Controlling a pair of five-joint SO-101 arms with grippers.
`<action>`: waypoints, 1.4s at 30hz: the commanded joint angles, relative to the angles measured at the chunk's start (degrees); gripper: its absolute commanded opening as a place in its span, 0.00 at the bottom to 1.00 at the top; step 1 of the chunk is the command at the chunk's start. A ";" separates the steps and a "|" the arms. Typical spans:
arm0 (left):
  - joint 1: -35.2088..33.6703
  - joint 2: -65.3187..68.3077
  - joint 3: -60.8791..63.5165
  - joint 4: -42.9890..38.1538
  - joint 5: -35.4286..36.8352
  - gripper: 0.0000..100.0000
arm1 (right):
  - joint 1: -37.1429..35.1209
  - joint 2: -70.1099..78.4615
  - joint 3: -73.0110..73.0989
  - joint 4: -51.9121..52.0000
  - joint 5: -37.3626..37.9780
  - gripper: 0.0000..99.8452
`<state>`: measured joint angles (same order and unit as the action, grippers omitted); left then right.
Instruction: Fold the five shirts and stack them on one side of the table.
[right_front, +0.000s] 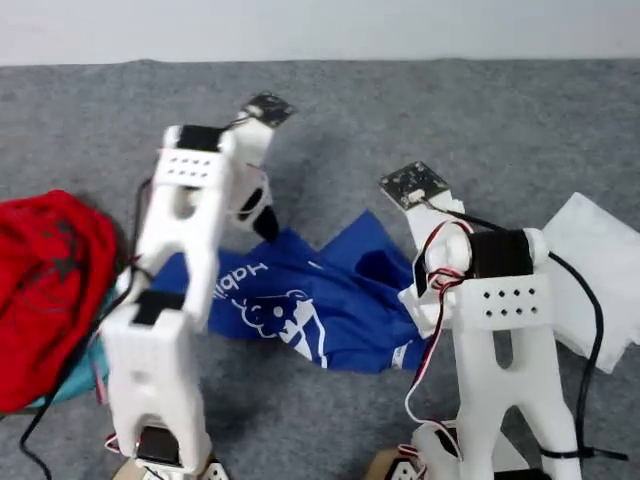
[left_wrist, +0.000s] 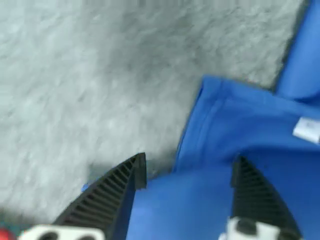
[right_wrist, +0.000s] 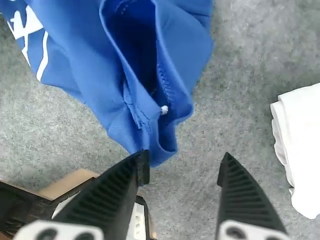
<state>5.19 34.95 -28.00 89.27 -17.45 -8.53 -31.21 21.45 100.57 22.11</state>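
A: Left gripper (left_wrist: 190, 172)?
B: Spread wide and empty. It straddles the edge of the blue shirt (left_wrist: 240, 130), at the shirt's 11 o'clock in the high view. Can't tell whether it's touching.
A: Right gripper (right_wrist: 185, 165)?
B: Also spread and empty, over the grey table cover (right_wrist: 240, 60), just off a sleeve opening at the shirt's 3 o'clock.
A: The shirt itself?
B: Crumpled mid-table, between the arms.
A: Handling?
B: I'd say light, limp and saggy, and likely to drag on the cover. Pinch a stitched hem or sleeve seam, where the doubled cloth holds better.
A: Anything else?
B: Red shirt (right_front: 50, 270) bunched at the table's 9 o'clock, white folded garment (right_front: 590, 270) at 3 o'clock.
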 joint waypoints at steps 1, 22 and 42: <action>2.55 10.20 -16.40 4.13 -0.79 0.28 | 0.22 -1.71 -0.35 1.80 -0.62 0.23; 5.54 35.60 -44.70 11.25 -2.81 0.14 | 0.22 -1.80 -0.44 1.98 -0.53 0.23; 3.08 20.66 -49.36 11.34 1.23 0.00 | 0.48 -1.80 -0.44 1.80 -0.26 0.23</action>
<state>9.41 63.43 -75.30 99.21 -17.19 -8.62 -31.21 21.45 100.57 22.11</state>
